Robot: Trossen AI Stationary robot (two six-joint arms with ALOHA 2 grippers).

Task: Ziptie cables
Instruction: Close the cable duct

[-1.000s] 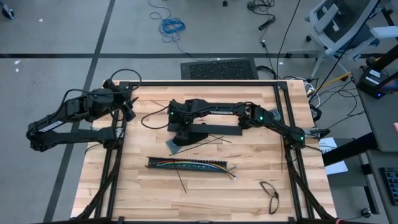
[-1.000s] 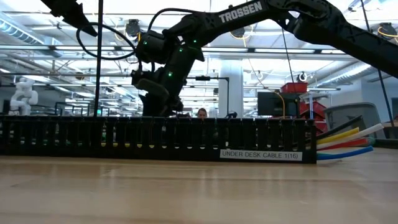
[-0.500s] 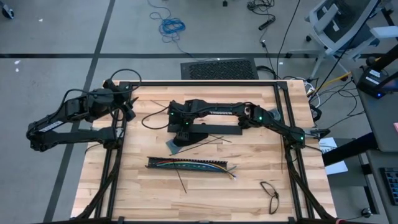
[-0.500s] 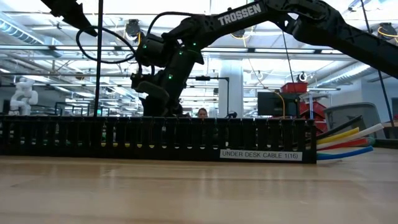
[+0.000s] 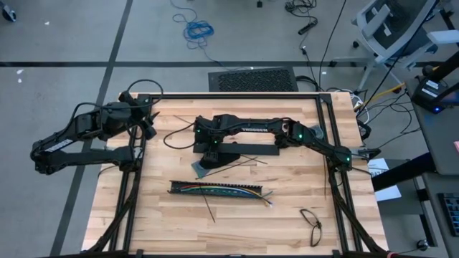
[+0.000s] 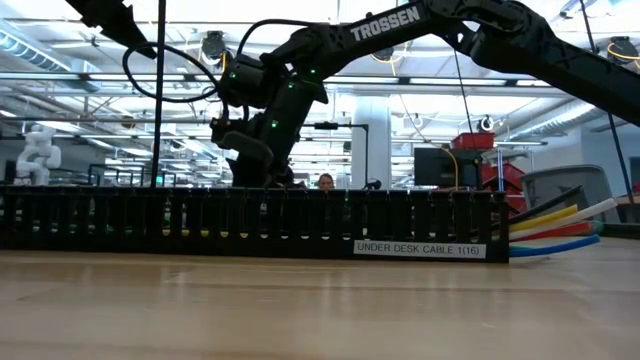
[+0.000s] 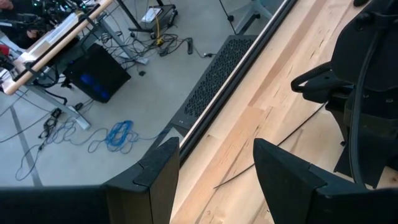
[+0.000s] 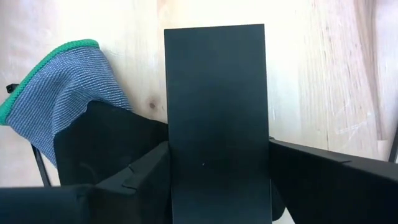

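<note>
The cables (image 5: pixel 222 189) lie in a long black slotted bar (image 5: pixel 219 190) on the wooden table; their coloured ends (image 6: pixel 560 228) stick out of the bar's (image 6: pixel 250 222) end. My right gripper (image 5: pixel 206 153) reaches to mid-table, pointing steeply down, and is shut on a flat black slab (image 8: pixel 216 93). A grey glove with a green cuff (image 8: pixel 62 81) lies beside it. My left gripper (image 7: pixel 214 180) hangs open with nothing in it at the far left (image 5: pixel 148 127). My right gripper (image 8: pixel 217 149) pinches the slab by its two long edges (image 8: pixel 169 134), one finger (image 8: pixel 146 171) on each side. The fingers come from above, slanting down from the table's right, and lie along the slab. Whether the slab rests on the table I cannot tell.
Thin black strips lie loose by the bar (image 5: pixel 209 208) and behind it (image 5: pixel 247 160). A black cable loop (image 5: pixel 311 222) sits at the near right. A dark metal frame (image 5: pixel 237 95) borders the table's far and side edges.
</note>
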